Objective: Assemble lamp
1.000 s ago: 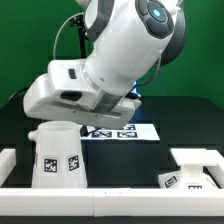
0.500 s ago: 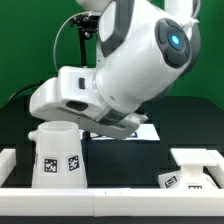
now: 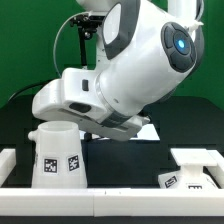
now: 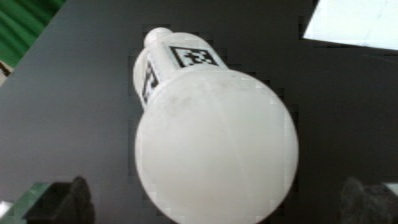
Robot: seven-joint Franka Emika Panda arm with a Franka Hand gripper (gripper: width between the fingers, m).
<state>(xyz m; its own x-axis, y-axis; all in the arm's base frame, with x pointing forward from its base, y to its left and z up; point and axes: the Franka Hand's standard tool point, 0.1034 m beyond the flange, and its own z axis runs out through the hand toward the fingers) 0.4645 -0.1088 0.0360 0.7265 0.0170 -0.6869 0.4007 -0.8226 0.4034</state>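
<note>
The lamp bulb (image 4: 210, 140) lies on the black table, matte white, with a square tag on its neck (image 4: 187, 58). My gripper (image 4: 214, 208) is open above its rounded end; the dark fingertips (image 4: 59, 202) stand wide on either side, not touching it. In the exterior view the lamp shade hides most of the gripper's fingers and the bulb. The tapered lamp shade (image 3: 57, 155) stands mouth down at the exterior view's left, with tags on its side. The blocky lamp base (image 3: 192, 168) sits at the exterior view's right.
The marker board (image 3: 147, 130) lies behind the arm, mostly covered by it. A low white rail (image 3: 100, 205) runs along the front edge, with a white block (image 3: 7, 158) at the left. A white surface (image 4: 361, 20) shows beyond the bulb's neck.
The arm has swung and turned toward the exterior view's right. The shade and base have not moved.
</note>
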